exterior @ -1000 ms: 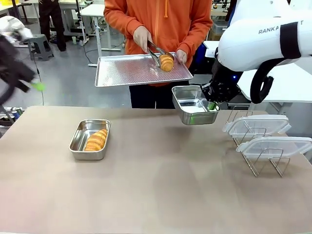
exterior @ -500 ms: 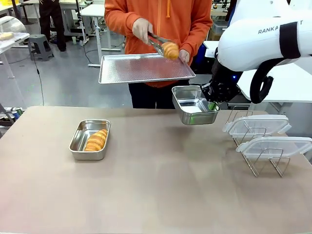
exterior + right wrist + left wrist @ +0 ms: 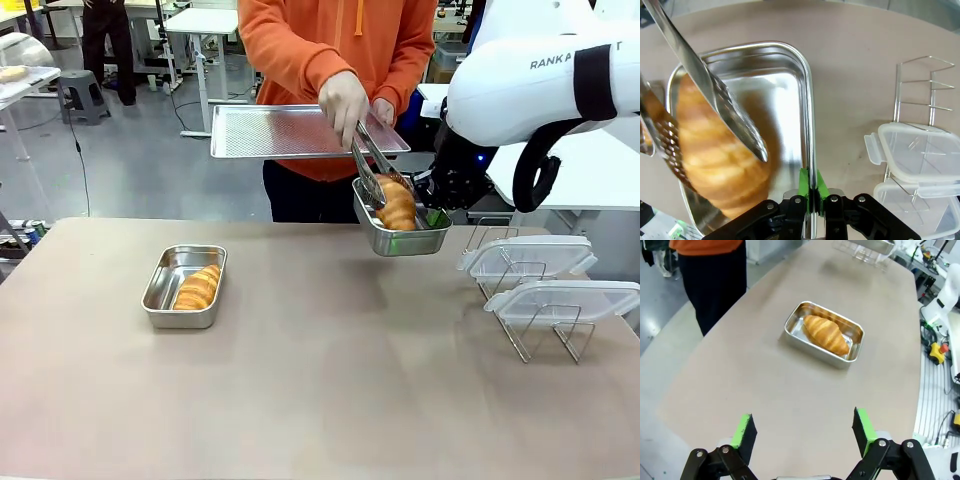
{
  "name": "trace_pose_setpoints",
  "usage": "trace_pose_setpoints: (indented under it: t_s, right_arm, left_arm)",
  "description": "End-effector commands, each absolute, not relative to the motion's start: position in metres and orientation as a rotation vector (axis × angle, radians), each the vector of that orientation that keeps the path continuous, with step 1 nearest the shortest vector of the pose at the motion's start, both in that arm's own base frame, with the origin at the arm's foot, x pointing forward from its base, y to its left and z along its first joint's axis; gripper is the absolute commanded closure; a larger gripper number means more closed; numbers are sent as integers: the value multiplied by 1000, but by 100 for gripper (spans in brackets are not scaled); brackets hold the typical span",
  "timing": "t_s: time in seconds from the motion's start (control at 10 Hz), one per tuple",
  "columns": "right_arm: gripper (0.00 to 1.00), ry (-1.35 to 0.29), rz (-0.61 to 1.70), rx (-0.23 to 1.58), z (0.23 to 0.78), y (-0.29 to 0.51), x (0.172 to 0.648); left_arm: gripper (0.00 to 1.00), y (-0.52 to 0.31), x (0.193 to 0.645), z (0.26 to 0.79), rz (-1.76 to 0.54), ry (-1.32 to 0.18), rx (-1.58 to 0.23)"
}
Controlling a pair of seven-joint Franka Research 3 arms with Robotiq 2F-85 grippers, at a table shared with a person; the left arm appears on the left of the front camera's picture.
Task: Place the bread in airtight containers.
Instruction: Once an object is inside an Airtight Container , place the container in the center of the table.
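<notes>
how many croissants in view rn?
2. One croissant lies in the left pan on the table. The second croissant is gripped by the person's tongs, in the raised pan held by the right gripper.

Front view across table (image 3: pixel 330 400) toward person (image 3: pixel 300 40), wrist views close above table

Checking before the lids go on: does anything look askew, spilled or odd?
Nothing spilled or damaged. The right gripper pinches the pan by one rim, off the table, and the croissant in the person's tongs sits slanted, poking above that rim.
</notes>
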State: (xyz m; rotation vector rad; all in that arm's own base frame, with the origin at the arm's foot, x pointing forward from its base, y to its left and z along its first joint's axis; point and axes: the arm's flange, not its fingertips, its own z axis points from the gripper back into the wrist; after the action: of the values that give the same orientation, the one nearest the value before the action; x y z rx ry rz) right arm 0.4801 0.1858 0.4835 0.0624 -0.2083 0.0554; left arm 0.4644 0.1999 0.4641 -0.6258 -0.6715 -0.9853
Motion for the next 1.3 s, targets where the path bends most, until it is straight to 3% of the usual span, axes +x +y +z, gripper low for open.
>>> trace_pose_setpoints:
  t_s: [0.0, 0.7, 0.8, 1.0, 1.2]
  right_arm:
    - [100, -215, 54, 65, 487, 185, 480]
    - [100, -215, 54, 65, 487, 185, 480]
    - [95, -208, 55, 62, 483, 186, 480]
    - [95, -188, -82, 70, 437, 202, 508]
    - [95, -254, -129, 72, 388, 214, 506]
  left_arm:
    - [0, 200, 464, 469, -981, -645, -605]
    - [0, 200, 464, 469, -981, -645, -605]
    - [0, 200, 464, 469, -981, -645, -605]
    - [0, 200, 464, 469, -981, -645, -605]
    - [0, 200, 464, 469, -981, -645, -605]
